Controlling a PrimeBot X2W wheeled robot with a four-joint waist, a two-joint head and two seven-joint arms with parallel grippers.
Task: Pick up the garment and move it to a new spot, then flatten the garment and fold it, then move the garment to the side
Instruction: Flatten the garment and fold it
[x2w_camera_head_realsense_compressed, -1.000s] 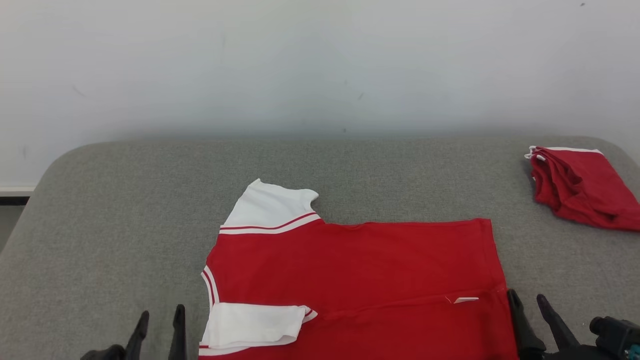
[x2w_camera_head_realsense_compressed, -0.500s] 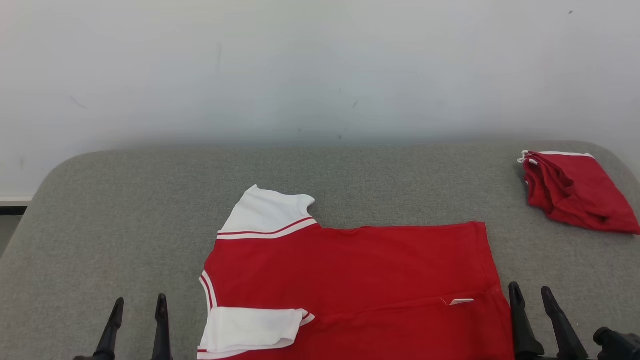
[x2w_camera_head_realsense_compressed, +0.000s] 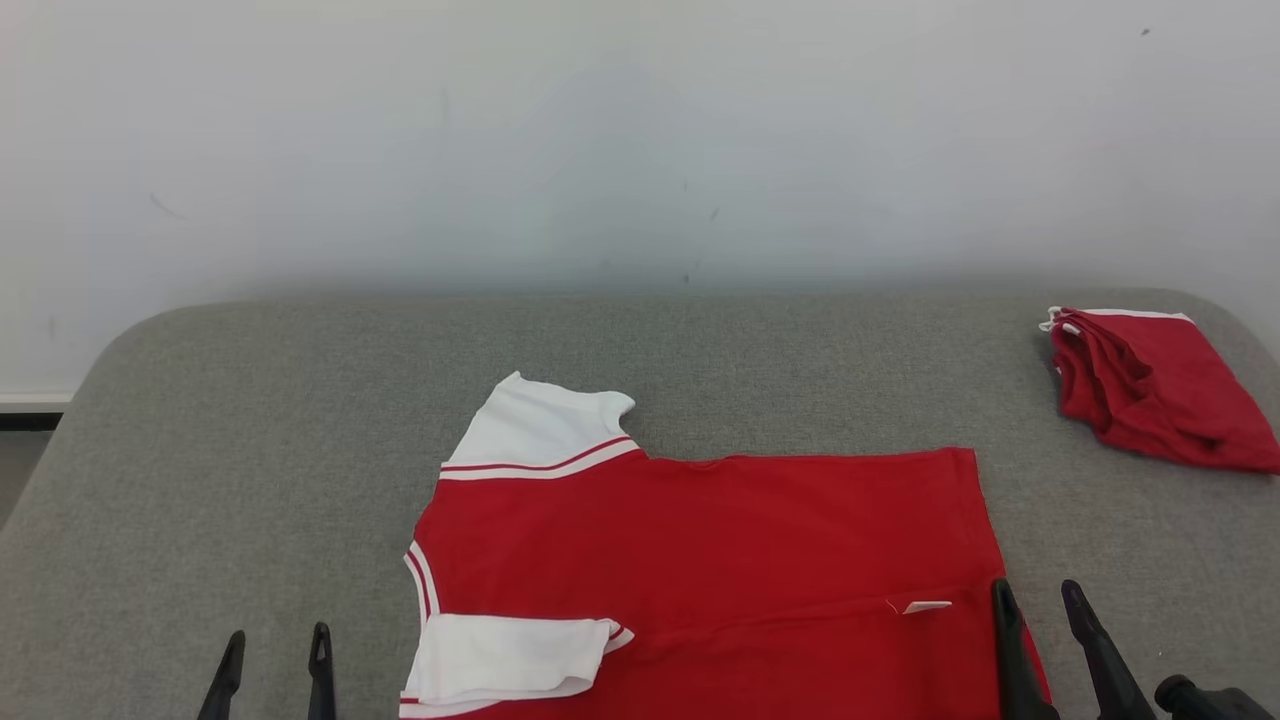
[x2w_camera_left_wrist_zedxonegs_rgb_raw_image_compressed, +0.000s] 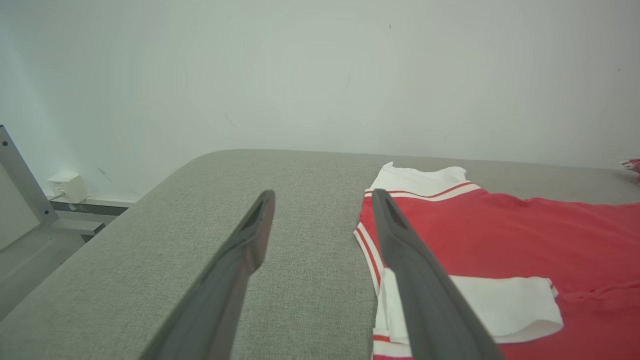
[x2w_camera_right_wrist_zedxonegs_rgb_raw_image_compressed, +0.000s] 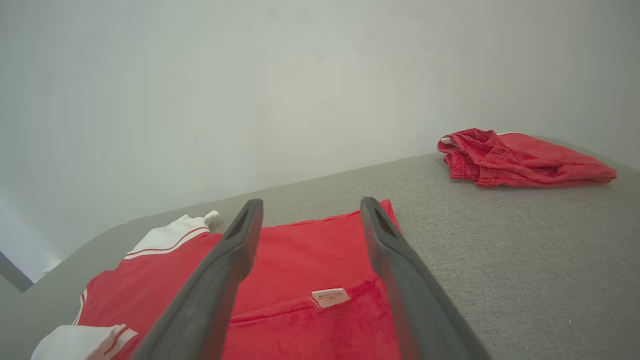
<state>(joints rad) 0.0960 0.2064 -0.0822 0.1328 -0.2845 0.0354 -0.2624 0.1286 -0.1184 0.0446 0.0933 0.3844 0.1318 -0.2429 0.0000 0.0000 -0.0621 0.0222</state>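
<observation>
The garment (x2w_camera_head_realsense_compressed: 700, 540) is a red T-shirt with white sleeves, lying flat across the near middle of the grey table (x2w_camera_head_realsense_compressed: 300, 420); its near long edge is folded over, with a small white label (x2w_camera_head_realsense_compressed: 925, 607) showing. One white sleeve points away, the other lies folded onto the red body. My left gripper (x2w_camera_head_realsense_compressed: 277, 645) stands open at the bottom left, just left of the shirt's collar end (x2w_camera_left_wrist_zedxonegs_rgb_raw_image_compressed: 367, 240), empty. My right gripper (x2w_camera_head_realsense_compressed: 1036, 597) stands open over the shirt's hem corner, the label (x2w_camera_right_wrist_zedxonegs_rgb_raw_image_compressed: 330, 297) showing between its fingers; it holds nothing.
A second red garment (x2w_camera_head_realsense_compressed: 1150, 385) lies folded at the table's far right edge, also seen as a rumpled red pile (x2w_camera_right_wrist_zedxonegs_rgb_raw_image_compressed: 520, 159). A pale wall rises behind the table. Bare grey surface stretches left of and beyond the shirt.
Both grippers have risen. The left one moved left, away from the shirt; the right one shifted slightly left over the hem. The shirt lies unmoved.
</observation>
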